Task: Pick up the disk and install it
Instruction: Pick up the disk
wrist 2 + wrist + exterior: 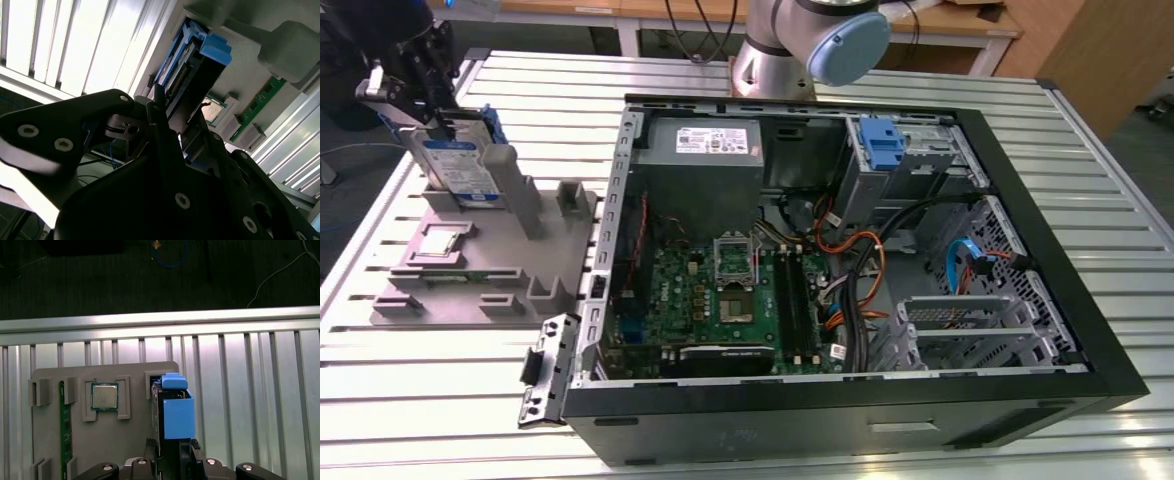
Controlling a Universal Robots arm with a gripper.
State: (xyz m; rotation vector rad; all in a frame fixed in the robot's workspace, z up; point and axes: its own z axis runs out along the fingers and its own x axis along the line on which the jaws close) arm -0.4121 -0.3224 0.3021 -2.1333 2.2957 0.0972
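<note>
A slatted aluminium table (454,400) bears an open black computer case (854,432) and, beside it, a grey fixture plate (507,258).

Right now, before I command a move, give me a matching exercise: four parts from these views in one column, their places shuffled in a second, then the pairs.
Things:
1. disk
2. processor chip
3. bare blue bracket
4. power supply

Places:
A. lying flat in a recess of the grey fixture
B. inside the computer case, white label facing up
C. standing on edge in the grey fixture
D. inside the computer case, in a metal drive bay

Pairs: 1-C, 2-A, 3-D, 4-B
</note>
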